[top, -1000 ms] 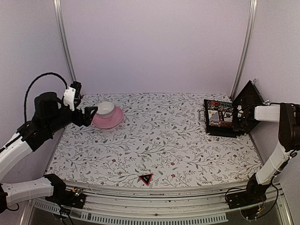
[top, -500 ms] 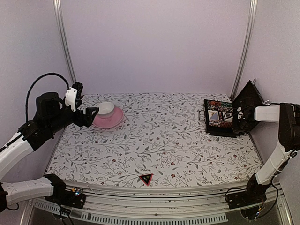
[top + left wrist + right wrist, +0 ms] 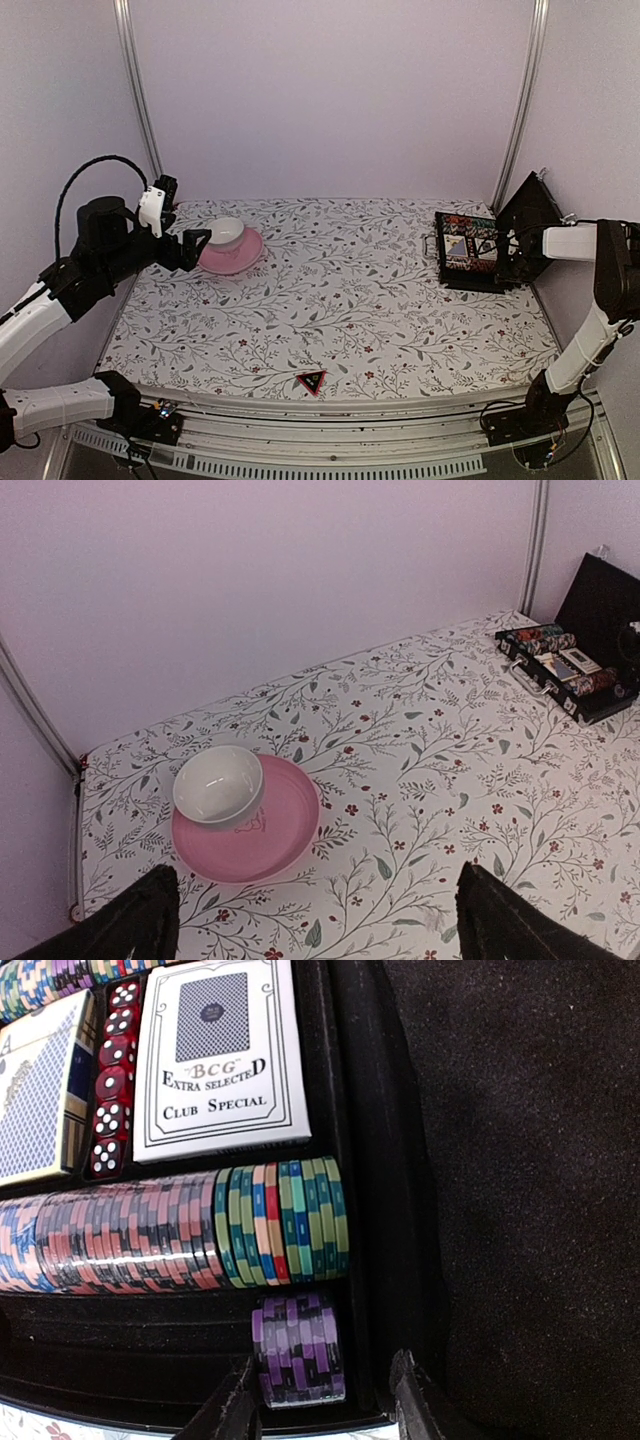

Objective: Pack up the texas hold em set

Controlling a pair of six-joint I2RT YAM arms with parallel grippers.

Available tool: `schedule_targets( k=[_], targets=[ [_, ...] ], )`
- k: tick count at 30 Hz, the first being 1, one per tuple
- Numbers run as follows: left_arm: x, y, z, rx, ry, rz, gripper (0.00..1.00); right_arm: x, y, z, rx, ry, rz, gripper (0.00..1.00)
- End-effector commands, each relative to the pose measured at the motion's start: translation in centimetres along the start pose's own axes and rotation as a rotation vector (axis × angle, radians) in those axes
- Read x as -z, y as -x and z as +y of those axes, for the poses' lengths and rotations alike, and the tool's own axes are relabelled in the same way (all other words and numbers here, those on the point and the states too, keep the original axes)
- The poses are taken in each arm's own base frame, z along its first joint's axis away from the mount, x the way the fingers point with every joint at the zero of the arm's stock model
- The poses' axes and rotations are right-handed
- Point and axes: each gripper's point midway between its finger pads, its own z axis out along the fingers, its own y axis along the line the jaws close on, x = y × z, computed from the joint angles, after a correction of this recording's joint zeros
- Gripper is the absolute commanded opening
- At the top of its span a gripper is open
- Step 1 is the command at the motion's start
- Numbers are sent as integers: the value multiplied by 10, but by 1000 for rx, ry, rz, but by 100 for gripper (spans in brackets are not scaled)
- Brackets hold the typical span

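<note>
Texas hold em set (image 3: 468, 248): in its open black case (image 3: 478, 284), far right of the desk (image 3: 350, 300).
Right jaws: parted astride the purple chip roll (image 3: 298, 1350) in its slot, gripping nothing.
Neighbours: long chip row (image 3: 170, 1230), card deck (image 3: 215, 1055), red dice (image 3: 108, 1080), all seated.
Left jaws: wide open, empty, held high, clear of the pink saucer (image 3: 285, 820).
Triangle marker (image 3: 311, 381): near edge, well apart from the case.
Step, likely: back the jaws straight out without nudging the roll; fetch the marker before closing.

I find the middle of the table (image 3: 350, 300) open between the saucer (image 3: 240, 260) far left and the case (image 3: 468, 252) far right. Its raised lid (image 3: 528, 215) blocks the right edge.
</note>
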Motion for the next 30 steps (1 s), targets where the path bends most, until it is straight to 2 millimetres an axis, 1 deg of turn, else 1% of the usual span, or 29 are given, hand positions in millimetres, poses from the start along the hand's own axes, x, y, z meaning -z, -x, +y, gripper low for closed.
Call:
schedule_targets(
  k=[1, 3, 4, 7, 9, 10, 12, 13, 14, 15, 16, 18, 20, 22, 24, 26, 27, 28, 29, 30],
  targets=[
    [-2, 0, 3, 0, 6, -11, 96, 5, 7, -3, -22, -11, -14, 45],
    [-2, 0, 2, -1, 5, -9, 96, 13, 11, -1, -28, 9, -29, 47],
    [-2, 0, 2, 0, 5, -10, 96, 17, 14, 3, -32, 38, -37, 47],
    [-3, -1, 2, 2, 6, -8, 96, 42, 26, 16, -44, 131, -71, 49],
    [-3, -2, 3, 1, 10, -5, 96, 68, 38, 27, -60, 208, -111, 53],
    [-4, -3, 3, 1, 13, -2, 96, 85, 44, 34, -72, 266, -138, 55],
    [-5, -5, 4, 2, 18, 5, 96, 119, 51, 52, -82, 387, -188, 63],
    [-6, -6, 4, 2, 19, 9, 96, 135, 51, 64, -70, 440, -210, 69],
    [-8, -8, 5, 1, 23, 17, 96, 148, 48, 78, -51, 480, -219, 76],
    [-9, -10, 5, 1, 26, 26, 96, 160, 43, 90, -25, 499, -228, 81],
    [-12, -13, 5, 0, 29, 37, 97, 169, 35, 106, 3, 514, -224, 85],
    [-19, -21, 5, -3, 31, 68, 97, 183, 12, 135, 63, 536, -206, 88],
    [-25, -28, 6, -4, 36, 100, 97, 197, -17, 171, 109, 599, -176, 89],
    [-30, -34, 10, -3, 61, 132, 97, 211, -53, 211, 172, 675, -145, 93],
    [-30, -35, 15, -2, 90, 141, 97, 219, -88, 244, 248, 714, -98, 95],
    [-28, -34, 19, 1, 109, 136, 97, 223, -124, 275, 327, 717, -37, 96],
    [-26, -32, 21, 4, 113, 128, 97, 232, -146, 295, 383, 732, -12, 96],
    [-25, -31, 21, 6, 115, 121, 97, 227, -159, 304, 413, 709, 13, 96],
    [-23, -29, 22, 8, 116, 113, 97, 231, -174, 319, 453, 708, 25, 96],
    [-22, -29, 22, 10, 115, 109, 97, 231, -188, 331, 493, 695, 38, 96]
  ],
)
